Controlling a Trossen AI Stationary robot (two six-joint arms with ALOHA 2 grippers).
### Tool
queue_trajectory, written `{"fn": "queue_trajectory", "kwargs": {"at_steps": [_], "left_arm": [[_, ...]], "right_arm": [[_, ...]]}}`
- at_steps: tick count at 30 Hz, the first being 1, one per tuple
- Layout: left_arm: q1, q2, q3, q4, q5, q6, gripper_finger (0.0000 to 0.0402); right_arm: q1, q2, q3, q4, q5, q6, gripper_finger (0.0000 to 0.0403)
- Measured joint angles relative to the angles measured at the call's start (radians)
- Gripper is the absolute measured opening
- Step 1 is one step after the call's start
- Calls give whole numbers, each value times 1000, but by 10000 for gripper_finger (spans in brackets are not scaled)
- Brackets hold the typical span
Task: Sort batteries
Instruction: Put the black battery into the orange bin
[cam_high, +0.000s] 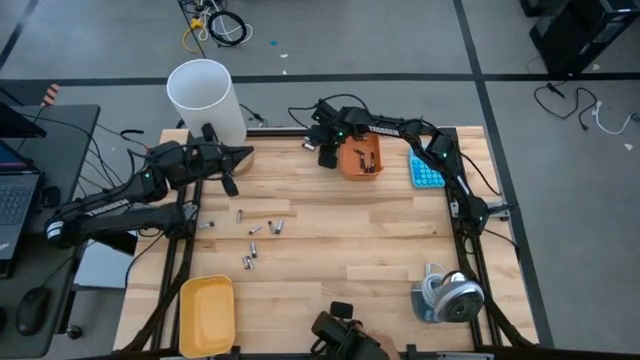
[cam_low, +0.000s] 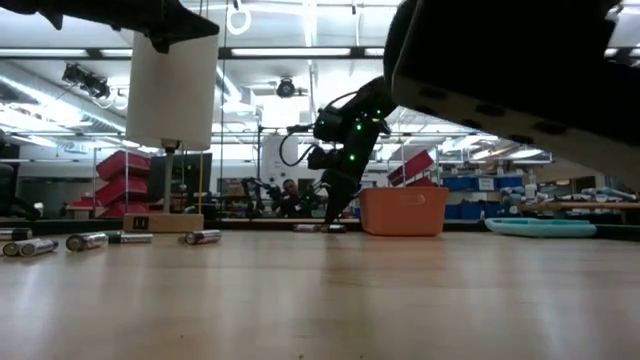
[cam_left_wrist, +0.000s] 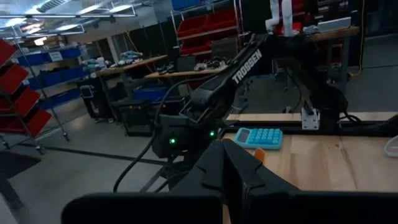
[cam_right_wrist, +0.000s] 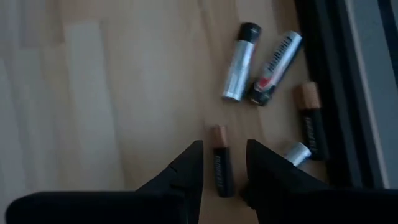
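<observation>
From my remote station, nearest me lay the shallow yellow plastic tray (cam_high: 206, 315) at the near left corner of the pale wooden butcher-block table (cam_high: 340, 250), and a grey roll-shaped tool (cam_high: 449, 296) near the right edge. Midway across the boards, left of centre, a loose scatter of small cylindrical batteries (cam_high: 256, 235) rested on their sides, silvery metal with dark ends.

Farther back on the left, the left gripper (cam_high: 238, 157) was raised above the table's far left part, its dark matte fingers pressed together on nothing I could see. A tall smooth white cylinder (cam_high: 206, 101) stood just beyond it.

At the far edge the right gripper (cam_right_wrist: 222, 163) pointed down at the boards just left of the orange rectangular plastic bin (cam_high: 361, 157), which held a few cells. Its black wedge-shaped fingers (cam_right_wrist: 186, 168) stood partly apart, straddling a black battery with a copper-coloured end (cam_right_wrist: 221, 168) lying flat; I could not tell whether the pads touched it. Just past that cell lay a silver cell with a black cap (cam_right_wrist: 240, 61), a silver one with a red and black label (cam_right_wrist: 276, 60), another copper-topped black cell (cam_right_wrist: 310, 121) and a silver stub (cam_right_wrist: 297, 152), close to the table's dark rim. A light-blue calculator with round keys (cam_high: 425, 172) lay right of the bin.
</observation>
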Motion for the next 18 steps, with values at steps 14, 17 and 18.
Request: {"fn": "queue_trajectory", "kwargs": {"at_steps": [14,17,18], "left_arm": [[0,-2,0,21,0,-2,1],[0,-2,0,22,0,-2,1],[0,-2,0,23,0,-1,1]], "right_arm": [[-18,35,8,-26,86,-72,107],[-18,35,9,-26,90,-72,106],[-18,35,9,-26,89,-72,106]]}}
